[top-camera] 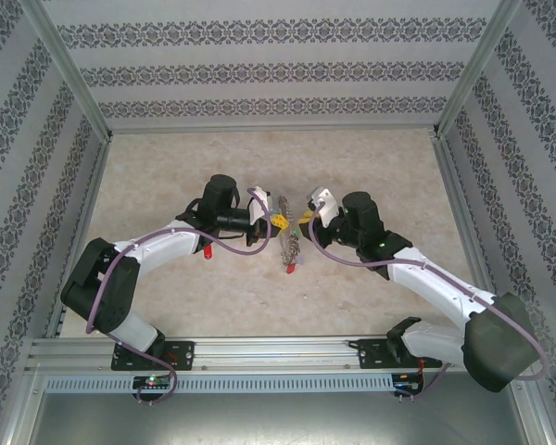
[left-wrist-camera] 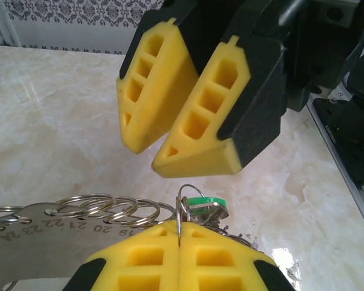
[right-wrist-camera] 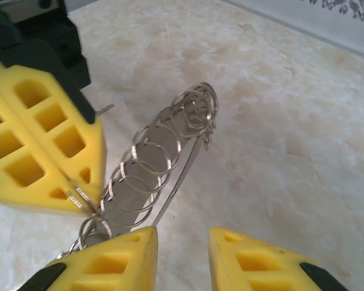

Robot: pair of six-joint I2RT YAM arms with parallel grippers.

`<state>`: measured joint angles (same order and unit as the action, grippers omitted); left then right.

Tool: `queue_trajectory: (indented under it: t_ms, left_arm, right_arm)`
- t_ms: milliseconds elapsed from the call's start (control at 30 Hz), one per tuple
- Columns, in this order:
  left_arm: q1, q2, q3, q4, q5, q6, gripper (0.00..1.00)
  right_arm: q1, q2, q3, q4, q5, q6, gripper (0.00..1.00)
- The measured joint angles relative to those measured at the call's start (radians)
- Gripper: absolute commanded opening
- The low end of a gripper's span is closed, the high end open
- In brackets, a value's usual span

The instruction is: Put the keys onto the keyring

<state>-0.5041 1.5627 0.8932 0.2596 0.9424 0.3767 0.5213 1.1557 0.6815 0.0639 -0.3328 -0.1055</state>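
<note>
Top external view: the keyring (top-camera: 288, 243) is in the middle of the marble-patterned table (top-camera: 167, 167), between the two grippers. One red key (top-camera: 208, 252) lies on the table just beside the left forearm, apart from the keyring. A second red piece (top-camera: 290, 269) is at the keyring's near end; I cannot tell if it is loose.
Left gripper (left-wrist-camera: 179, 235): yellow wedge fingers with rectangular hollows, pressed together on the thin wire of the keyring.
Right gripper (right-wrist-camera: 182, 245): the same yellow wedges with black backs, standing partly apart, bare table in the gap, nothing held.
Keyring material: shiny silver small rings (right-wrist-camera: 151, 160) strung in a row along a flat metal strip (left-wrist-camera: 54, 233).
Left wrist view adds: stamped numbers on the strip, and a green tag (left-wrist-camera: 204, 201) just behind the fingertips.
Right wrist view adds: the row of rings stands tilted.
Room: wide bare table on the far side; the patterned walls (top-camera: 259, 74) are well apart from both grippers.
</note>
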Motion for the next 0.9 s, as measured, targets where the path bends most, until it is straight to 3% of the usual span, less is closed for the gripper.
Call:
queue_trajectory:
  t_ms: [267, 533, 900]
  left_arm:
    - [0.000, 0.000, 0.000, -0.002, 0.021, 0.007, 0.00]
    - [0.000, 0.000, 0.001, -0.032, 0.039, 0.031, 0.00]
    - [-0.001, 0.000, 0.010, -0.065, 0.049, 0.046, 0.00]
  right_arm:
    - [-0.005, -0.028, -0.001, -0.016, -0.184, -0.193, 0.24]
    - [-0.005, 0.009, 0.027, -0.053, -0.204, -0.344, 0.23]
    - [-0.004, 0.054, 0.056, -0.066, -0.237, -0.394, 0.21]
